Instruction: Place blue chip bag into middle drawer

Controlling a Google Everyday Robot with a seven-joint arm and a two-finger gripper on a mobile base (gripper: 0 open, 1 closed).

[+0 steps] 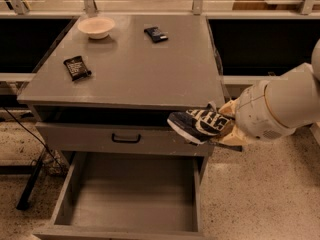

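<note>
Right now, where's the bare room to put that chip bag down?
The middle drawer floor is bare wall to wall. The gripper holds the blue chip bag by the drawer's right back corner, tight against the drawer front above.

On the cabinet top (135, 69): 1 bowl (96, 27), 2 small dark packets (77, 67) (156, 33).
</note>
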